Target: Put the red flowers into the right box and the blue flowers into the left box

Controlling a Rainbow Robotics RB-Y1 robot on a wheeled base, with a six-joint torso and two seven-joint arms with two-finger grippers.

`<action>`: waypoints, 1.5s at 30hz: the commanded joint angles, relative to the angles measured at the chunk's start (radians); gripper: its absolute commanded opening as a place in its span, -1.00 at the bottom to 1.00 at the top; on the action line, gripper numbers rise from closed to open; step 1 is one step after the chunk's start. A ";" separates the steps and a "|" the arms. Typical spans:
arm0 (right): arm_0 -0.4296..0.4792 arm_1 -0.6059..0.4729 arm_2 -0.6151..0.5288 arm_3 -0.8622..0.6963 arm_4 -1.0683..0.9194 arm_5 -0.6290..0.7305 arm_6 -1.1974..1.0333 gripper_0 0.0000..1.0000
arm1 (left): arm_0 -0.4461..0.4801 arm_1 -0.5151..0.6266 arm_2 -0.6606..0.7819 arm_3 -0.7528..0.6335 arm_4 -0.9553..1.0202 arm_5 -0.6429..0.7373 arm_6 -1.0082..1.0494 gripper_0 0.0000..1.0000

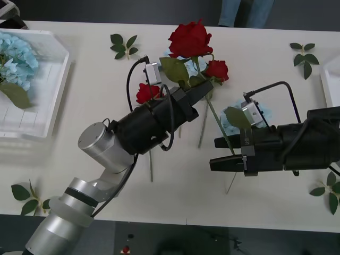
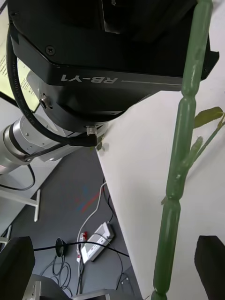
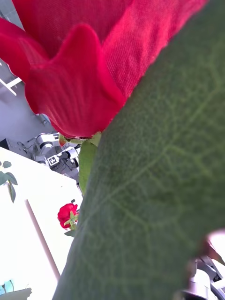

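Note:
My left gripper [image 1: 206, 86] is shut on the stem of a big red flower [image 1: 189, 38], holding it up above the table's middle. Its bloom [image 3: 93, 56] and a broad leaf [image 3: 154, 187] sit right against the left wrist camera. Two more red flowers [image 1: 218, 69] [image 1: 147, 93] lie beside that arm. My right gripper [image 1: 213, 153] is open, its black fingers [image 2: 211, 262] on either side of a green stem [image 2: 180, 154] held up above the table. A blue flower [image 1: 264, 113] lies under the right wrist. The left box [image 1: 53, 106] holds blue flowers [image 1: 16, 61]. The right box [image 1: 332, 79] shows its edge.
Loose leaf sprigs lie at the back [image 1: 124, 46] [image 1: 304, 56] and near the front corners [image 1: 26, 194] [image 1: 329, 191]. The left arm's black forearm [image 2: 93, 61] hangs close to my right gripper. The table's front edge [image 1: 175, 220] runs just below both arms.

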State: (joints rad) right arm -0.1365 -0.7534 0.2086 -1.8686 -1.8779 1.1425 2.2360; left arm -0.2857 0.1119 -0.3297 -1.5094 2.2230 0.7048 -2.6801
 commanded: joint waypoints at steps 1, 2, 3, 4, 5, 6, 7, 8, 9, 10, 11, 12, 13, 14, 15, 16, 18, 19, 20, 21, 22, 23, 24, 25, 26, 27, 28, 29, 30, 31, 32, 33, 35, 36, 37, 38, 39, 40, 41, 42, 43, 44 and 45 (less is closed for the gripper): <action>-0.028 0.002 -0.003 -0.003 -0.001 0.002 0.034 -0.30 | -0.010 -0.014 -0.012 -0.015 0.001 -0.008 -0.025 -1.00; -0.028 0.002 0.000 -0.001 -0.001 0.000 0.034 -0.92 | -0.010 -0.012 -0.012 -0.015 0.003 -0.008 -0.025 -1.00; -0.028 0.002 0.003 -0.001 -0.001 -0.003 0.034 -1.00 | -0.010 -0.012 -0.012 -0.015 0.001 -0.008 -0.025 -1.00; -0.028 0.002 0.006 0.000 -0.001 -0.006 0.037 -1.00 | -0.010 -0.011 -0.012 -0.015 0.003 -0.010 -0.025 -1.00; -0.028 0.002 0.009 0.002 -0.001 -0.010 0.037 -1.00 | -0.010 -0.011 -0.012 -0.015 0.003 -0.008 -0.025 -1.00; -0.028 0.002 0.011 0.002 -0.001 -0.012 0.039 -1.00 | -0.010 -0.011 -0.012 -0.015 0.003 -0.010 -0.025 -1.00; -0.028 0.000 0.014 0.002 -0.001 -0.017 0.039 -1.00 | -0.010 -0.011 -0.012 -0.015 0.003 -0.010 -0.025 -1.00; -0.028 0.000 0.015 0.002 -0.001 -0.021 0.037 -1.00 | -0.012 -0.009 -0.012 -0.015 0.004 -0.010 -0.025 -1.00; -0.028 0.000 0.015 0.002 -0.001 -0.021 0.039 -1.00 | -0.010 -0.009 -0.012 -0.015 0.004 -0.008 -0.025 -1.00; -0.028 0.002 0.015 0.002 -0.001 -0.021 0.037 -1.00 | -0.010 -0.008 -0.012 -0.015 0.004 -0.008 -0.025 -1.00; -0.029 0.000 0.015 0.002 -0.001 -0.023 0.039 -1.00 | -0.010 -0.008 -0.012 -0.015 0.004 -0.010 -0.025 -1.00; -0.029 0.002 0.015 0.002 -0.003 -0.023 0.039 -1.00 | -0.012 -0.006 -0.012 -0.015 0.006 -0.008 -0.025 -1.00; -0.029 0.000 0.015 0.002 -0.003 -0.023 0.039 -1.00 | -0.012 -0.005 -0.012 -0.015 0.004 -0.010 -0.025 -1.00; -0.029 0.000 0.015 0.002 -0.003 -0.023 0.037 -1.00 | -0.010 -0.005 -0.012 -0.015 0.006 -0.010 -0.025 -1.00; -0.029 0.002 0.015 0.002 -0.003 -0.023 0.039 -1.00 | -0.010 -0.005 -0.012 -0.015 0.006 -0.010 -0.025 -1.00; -0.029 0.000 0.015 0.002 -0.004 -0.023 0.037 -1.00 | -0.010 -0.001 -0.012 -0.015 0.006 -0.008 -0.025 -0.92; -0.029 0.002 0.015 0.002 -0.004 -0.023 0.037 -1.00 | -0.010 0.003 -0.012 -0.015 0.006 -0.008 -0.025 -0.26; -0.029 0.002 0.015 0.002 -0.004 -0.023 0.037 -1.00 | -0.010 0.008 -0.012 -0.015 0.006 -0.008 -0.025 0.01; -0.029 0.002 0.015 0.002 -0.004 -0.023 0.037 -1.00 | -0.010 0.011 -0.012 -0.015 0.006 -0.008 -0.025 0.12; -0.029 0.002 0.015 0.002 -0.006 -0.023 0.036 -1.00 | -0.010 0.019 -0.012 -0.015 0.009 -0.007 -0.025 0.27; -0.029 0.002 0.015 0.002 -0.006 -0.024 0.036 -1.00 | -0.010 0.026 -0.011 -0.015 0.014 -0.007 -0.025 0.32; -0.029 0.003 0.015 0.002 -0.006 -0.024 0.036 -1.00 | -0.010 0.029 -0.011 -0.015 0.017 -0.005 -0.025 0.31; -0.029 0.003 0.015 0.002 -0.006 -0.024 0.034 -1.00 | -0.010 0.038 -0.011 -0.015 0.026 -0.001 -0.025 0.32; -0.029 0.003 0.015 0.002 -0.006 -0.024 0.034 -1.00 | -0.009 0.049 -0.011 -0.015 0.035 0.004 -0.025 0.32; -0.029 0.003 0.015 0.002 -0.007 -0.026 0.033 -1.00 | -0.009 0.054 -0.011 -0.015 0.040 0.008 -0.025 0.32; -0.031 0.003 0.015 0.002 -0.009 -0.027 0.031 -1.00 | -0.009 0.068 -0.009 -0.015 0.052 0.016 -0.025 0.32; -0.032 0.000 0.011 0.002 -0.012 -0.030 0.028 -1.00 | -0.009 0.081 -0.005 -0.015 0.063 0.025 -0.025 0.32; -0.032 0.000 0.009 0.003 -0.013 -0.033 0.027 -1.00 | -0.009 0.089 -0.002 -0.015 0.067 0.033 -0.025 0.32; -0.031 -0.006 0.005 0.002 -0.021 -0.043 0.022 -1.00 | -0.006 0.109 0.006 -0.017 0.073 0.047 -0.025 0.32; -0.032 -0.015 0.000 0.003 -0.027 -0.055 0.017 -1.00 | -0.004 0.132 0.015 -0.015 0.079 0.067 -0.025 0.32; -0.032 -0.020 -0.002 0.002 -0.033 -0.063 0.014 -1.00 | -0.003 0.144 0.020 -0.015 0.084 0.076 -0.025 0.32; -0.034 -0.035 -0.006 0.003 -0.041 -0.081 0.008 -1.00 | 0.003 0.170 0.034 -0.015 0.086 0.097 -0.025 0.32; -0.041 -0.066 -0.011 0.003 -0.050 -0.110 -0.003 -1.00 | 0.017 0.212 0.057 -0.015 0.086 0.133 -0.025 0.33; -0.048 -0.093 -0.014 0.006 -0.053 -0.127 -0.032 -1.00 | 0.026 0.241 0.070 -0.015 0.084 0.151 -0.025 0.32; -0.057 -0.121 -0.020 0.014 -0.059 -0.139 -0.064 -1.00 | 0.036 0.273 0.084 -0.015 0.084 0.166 -0.025 0.32; -0.063 -0.136 -0.025 0.019 -0.063 -0.144 -0.079 -1.00 | 0.037 0.288 0.089 -0.015 0.084 0.171 -0.025 0.33; -0.075 -0.167 -0.031 0.035 -0.066 -0.145 -0.110 -1.00 | 0.042 0.322 0.098 -0.015 0.084 0.180 -0.025 0.32; -0.087 -0.201 -0.037 0.057 -0.067 -0.145 -0.138 -1.00 | 0.042 0.351 0.112 -0.015 0.070 0.185 -0.025 0.32; -0.092 -0.218 -0.040 0.069 -0.070 -0.147 -0.153 -1.00 | 0.042 0.364 0.120 -0.015 0.058 0.188 -0.025 0.32; -0.103 -0.253 -0.041 0.098 -0.076 -0.148 -0.184 -1.00 | 0.040 0.387 0.143 -0.015 0.024 0.194 -0.025 0.32; -0.115 -0.288 -0.041 0.131 -0.084 -0.150 -0.210 -1.00 | 0.037 0.404 0.169 -0.015 -0.020 0.203 -0.025 0.33; -0.123 -0.305 -0.041 0.149 -0.092 -0.148 -0.220 -1.00 | 0.037 0.411 0.179 -0.015 -0.045 0.209 -0.018 0.32; -0.135 -0.339 -0.041 0.186 -0.104 -0.150 -0.234 -1.00 | 0.031 0.420 0.205 -0.015 -0.089 0.231 0.013 0.32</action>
State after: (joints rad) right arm -0.2333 -1.0155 0.1816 -1.7345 -1.9540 0.9983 2.0305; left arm -0.2468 0.5066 -0.1767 -1.5089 2.1902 0.9014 -2.6801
